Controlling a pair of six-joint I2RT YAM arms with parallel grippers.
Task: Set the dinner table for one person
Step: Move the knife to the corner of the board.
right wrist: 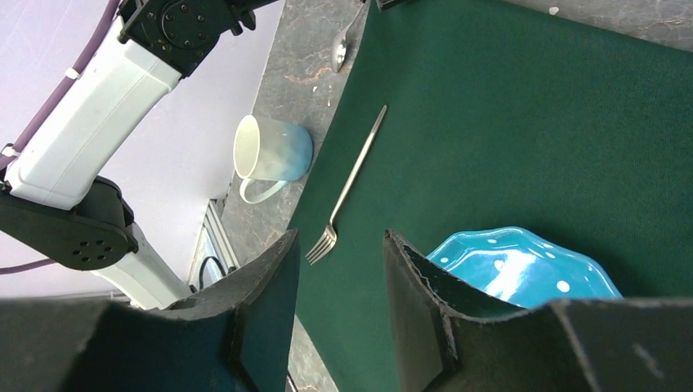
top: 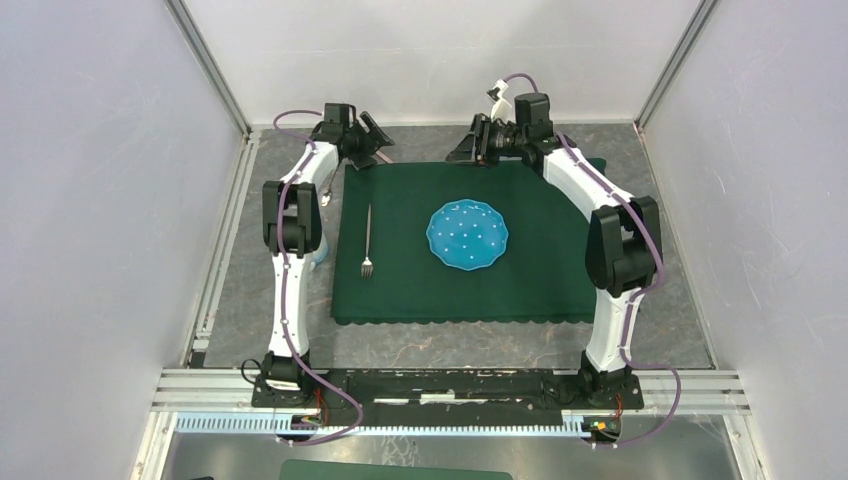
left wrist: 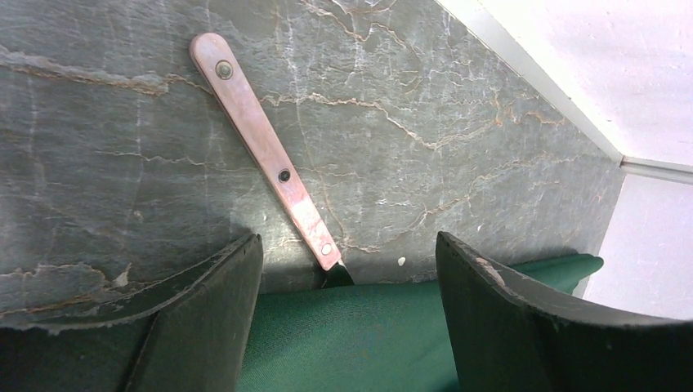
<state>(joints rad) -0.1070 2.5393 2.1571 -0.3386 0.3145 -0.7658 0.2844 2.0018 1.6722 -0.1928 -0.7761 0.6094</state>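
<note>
The dinner table (top: 450,345) is dark-grey veined stone, with a dark green scallop-edged cloth (top: 460,280) spread on it. On the cloth lie a blue dotted plate (top: 467,235) and, to its left, a silver fork (top: 368,242). My left gripper (top: 370,142) hovers open at the cloth's far left corner. In the left wrist view a knife (left wrist: 260,147) with a reddish wooden handle lies on the stone, its blade tucked under the cloth edge (left wrist: 359,327), between my spread fingers (left wrist: 212,318). My right gripper (right wrist: 341,238) stands open and empty above the cloth's far edge.
A pale blue-and-white mug (right wrist: 272,151) stands upright on the stone left of the cloth, beside the left arm (right wrist: 90,122). A spoon (right wrist: 343,45) lies further back on the stone. White walls and metal rails (top: 215,270) enclose the table.
</note>
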